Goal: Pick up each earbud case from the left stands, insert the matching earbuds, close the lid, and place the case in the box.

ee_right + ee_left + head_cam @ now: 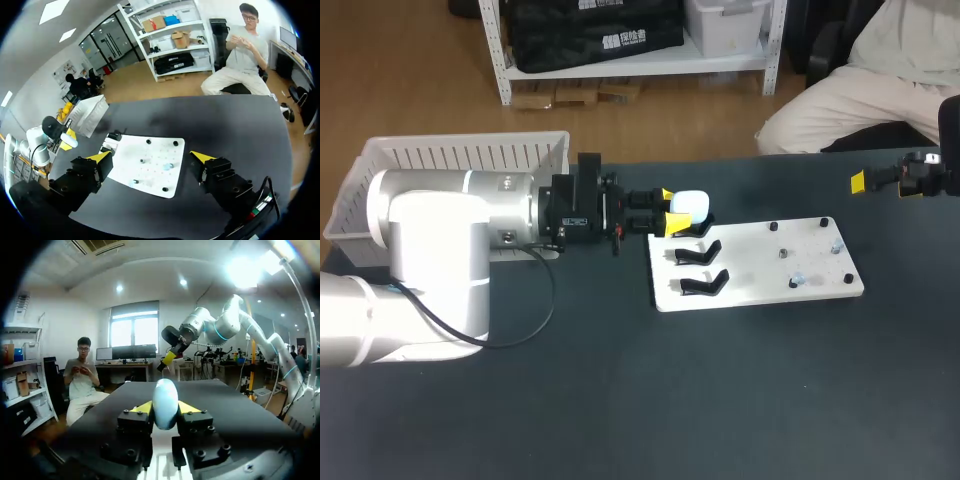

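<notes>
readable text: none on the table or its things | earbud case [689,204] (at the white board's [760,265] 11 o'clock corner): blank shell | white basket [460,155], 9 o'clock: no label legible

robotics lab; robot arm [440,230] over black worktable [620,400]

The board [750,262] lies on the table [620,420], right of centre. The basket [460,155] stands at the table's far left edge. The left arm [470,230] enters from the left, on the near side of the basket. The left gripper [670,211] sits at the board's far left corner. The earbud case [690,205] lies between its fingers, touched from both sides. Along the board's left edge, nearer than the case, lie the middle stand [698,252] and then the near stand [703,284]. Small parts [798,280] sit on the board's right half. The right gripper [860,181] hangs at the far right, well apart from the board.
</notes>
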